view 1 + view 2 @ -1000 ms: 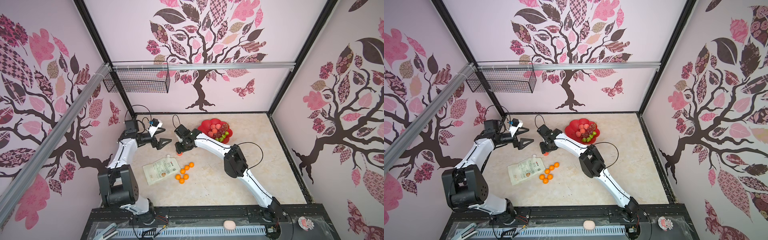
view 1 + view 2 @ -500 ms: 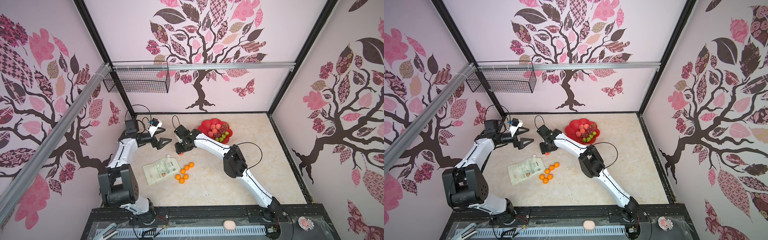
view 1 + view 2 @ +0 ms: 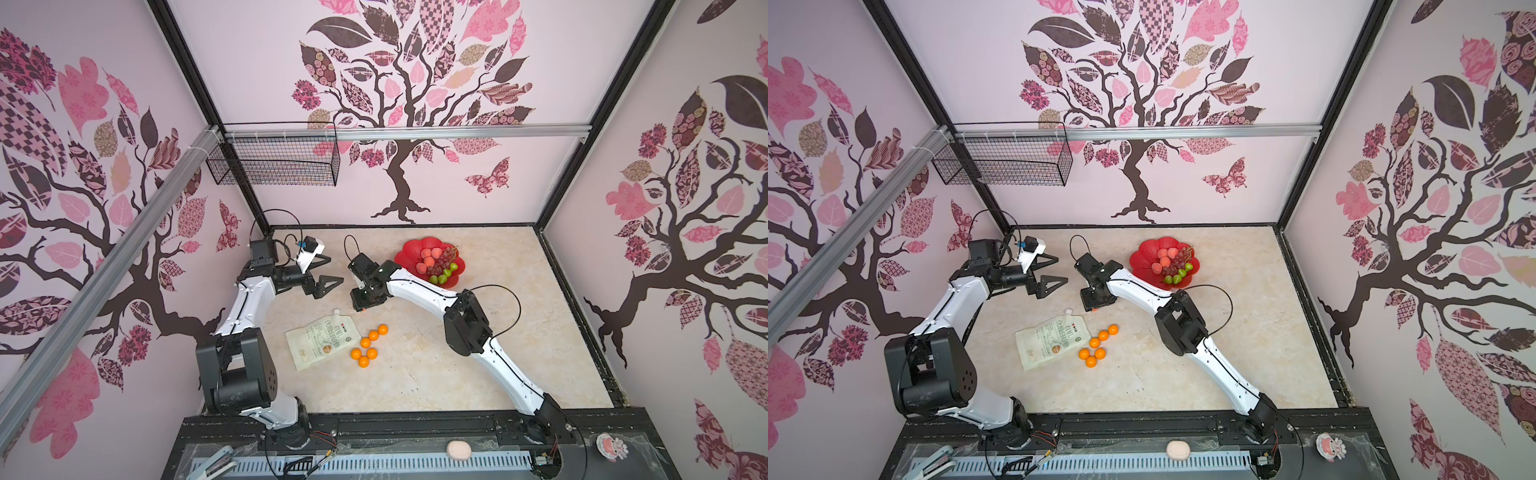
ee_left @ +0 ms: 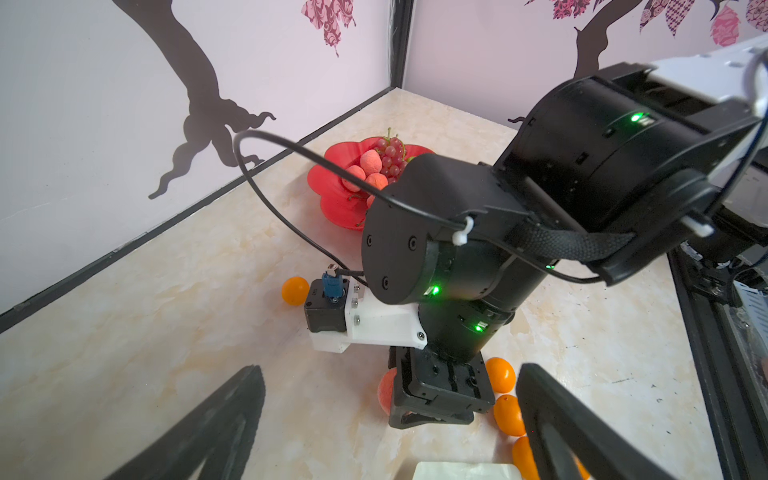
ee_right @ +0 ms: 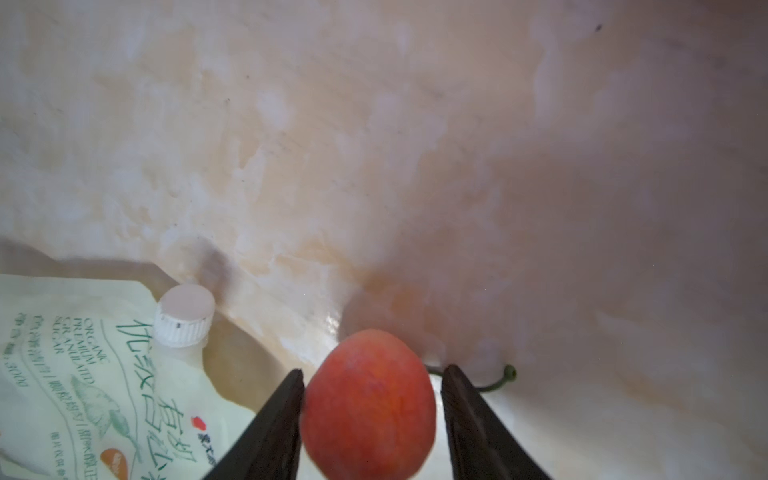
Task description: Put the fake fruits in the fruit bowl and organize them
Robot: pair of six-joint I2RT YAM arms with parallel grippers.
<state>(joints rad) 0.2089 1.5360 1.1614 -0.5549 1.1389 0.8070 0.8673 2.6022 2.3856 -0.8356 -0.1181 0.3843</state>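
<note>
The right fingers flank a peach. One touches it and a sliver of light shows at the other, so I cannot tell whether they grip it. In both top views the wrist nearly hides the peach. A pouch, cut off, lies just beside them. The left fingers hang apart nearby, empty. The red bowl of fruit sits beyond the right fingers, and several oranges lie loose on the worktop.

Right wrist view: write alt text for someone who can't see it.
A red-orange peach sits between the two black fingers of the right gripper, over a pale marbled table. A white printed pouch with a screw cap lies nearby.
</note>
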